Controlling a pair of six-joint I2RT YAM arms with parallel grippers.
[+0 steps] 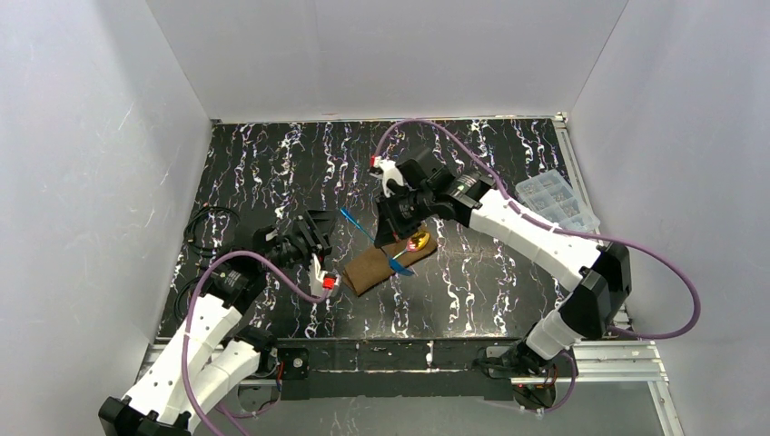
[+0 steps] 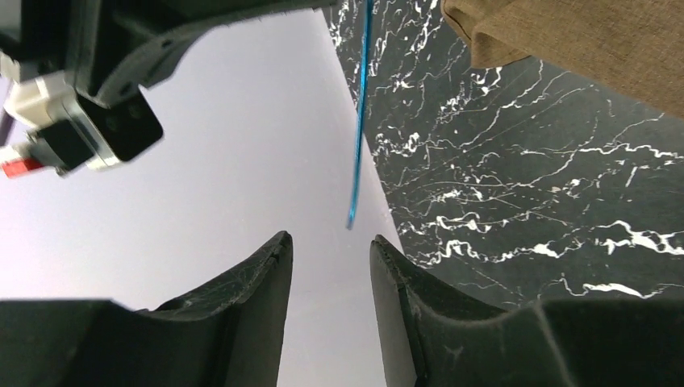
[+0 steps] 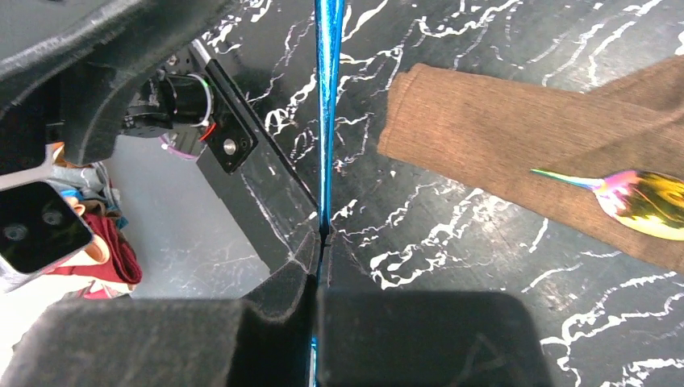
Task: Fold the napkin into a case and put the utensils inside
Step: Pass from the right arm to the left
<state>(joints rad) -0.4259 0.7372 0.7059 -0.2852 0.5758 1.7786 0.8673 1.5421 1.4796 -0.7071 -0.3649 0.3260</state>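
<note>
Right hand (image 3: 323,242) clamped on thin shiny blue utensil (image 3: 328,121); left hand (image 2: 331,250) part-open, empty; folded brown napkin case (image 1: 368,271) at centre of table (image 1: 272,163).

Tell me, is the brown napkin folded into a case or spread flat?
Folded: the napkin lies as a narrow, layered strip on the table, its doubled edge showing in the left wrist view.

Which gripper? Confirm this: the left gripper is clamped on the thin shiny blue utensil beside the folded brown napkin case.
Wrong arm: the right wrist view shows the right gripper clamped on the thin shiny blue utensil beside the folded brown napkin case. The left gripper stands open, holding nothing.
</note>
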